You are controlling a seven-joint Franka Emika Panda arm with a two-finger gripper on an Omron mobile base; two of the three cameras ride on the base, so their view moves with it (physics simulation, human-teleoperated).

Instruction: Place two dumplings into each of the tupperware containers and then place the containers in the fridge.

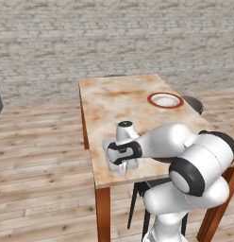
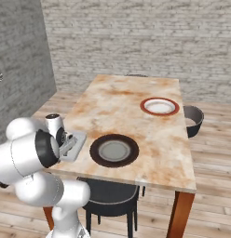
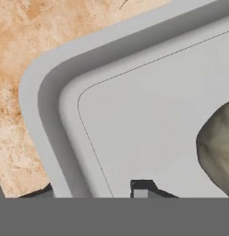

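Gripper (image 3: 95,191) straddles tupperware container (image 3: 135,115) rim at table (image 1: 123,101) edge; grip unclear

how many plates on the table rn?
2. The red-rimmed white plate sits toward the table's far right side; the dark brown plate sits near the front edge, right of the tupperware container. The arm may hide part of the table.

One container (image 3: 135,106), one dumpling (image 3: 218,147), two plates (image 2: 159,106).

Marbled table (image 2: 131,93) — red-rimmed plate (image 2: 159,106), dark brown plate (image 2: 114,150), tupperware container (image 2: 75,144).
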